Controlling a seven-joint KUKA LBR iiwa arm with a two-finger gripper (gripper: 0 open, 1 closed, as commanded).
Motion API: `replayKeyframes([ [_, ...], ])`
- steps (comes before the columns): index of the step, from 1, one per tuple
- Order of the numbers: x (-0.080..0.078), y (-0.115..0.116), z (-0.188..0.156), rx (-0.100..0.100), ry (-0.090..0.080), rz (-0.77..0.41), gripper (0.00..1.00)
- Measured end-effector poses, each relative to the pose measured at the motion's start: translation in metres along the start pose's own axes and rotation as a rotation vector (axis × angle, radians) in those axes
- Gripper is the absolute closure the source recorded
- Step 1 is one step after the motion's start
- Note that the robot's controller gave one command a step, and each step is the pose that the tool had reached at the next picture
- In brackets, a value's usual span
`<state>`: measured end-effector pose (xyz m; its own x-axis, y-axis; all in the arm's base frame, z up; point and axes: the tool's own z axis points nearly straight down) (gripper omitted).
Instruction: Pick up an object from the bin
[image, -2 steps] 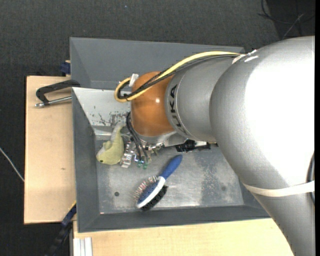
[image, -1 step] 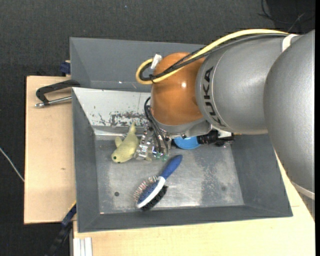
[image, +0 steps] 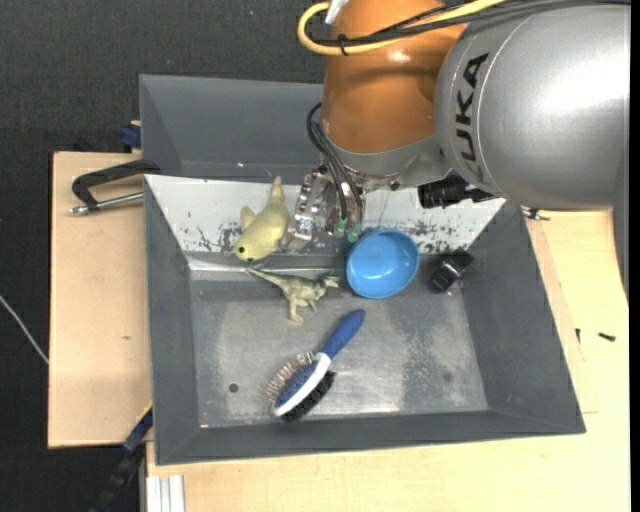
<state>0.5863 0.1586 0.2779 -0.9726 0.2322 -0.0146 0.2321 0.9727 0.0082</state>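
1. Gripper (image: 320, 228) sits low at the back of the bin (image: 430, 370), close to the back wall. The arm (image: 540, 90) reaches in from the view's right.
2. Claw state: can't tell. Wide or narrow isn't readable from this angle, and nothing is visibly clamped in it.
3. Nearest thing is a pale yellow fish toy (image: 264, 230). It leans tail-up against the back wall, just beside the gripper on the view's left. Touching or a hair apart, can't tell.
4. Also close: a blue bowl (image: 382, 264) just on the gripper's other side, tilted w/ its hollow showing. A small tan dino (image: 298, 291) lies on the floor just in front of the gripper.
5. Further off: a black block (image: 448, 272) right of the bowl, and a blue-handled brush (image: 308, 378) near the front, well apart from the gripper.
6. Done, my read: the gripper is down in the bin's back area, so the approach looks finished. No grasp is confirmed.
7. Left: close on smth (the fish toy looks likeliest, being nearest), then lift it clear of the bin.
8. Every thing seems to rest on the floor or wall, so the pick itself is prob. not done. Est. mid-task at best.
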Motion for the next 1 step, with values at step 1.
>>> replayKeyframes([
  [1,0.0066,-0.0002,0.0557,0.003,0.017,-0.580,1.00],
])
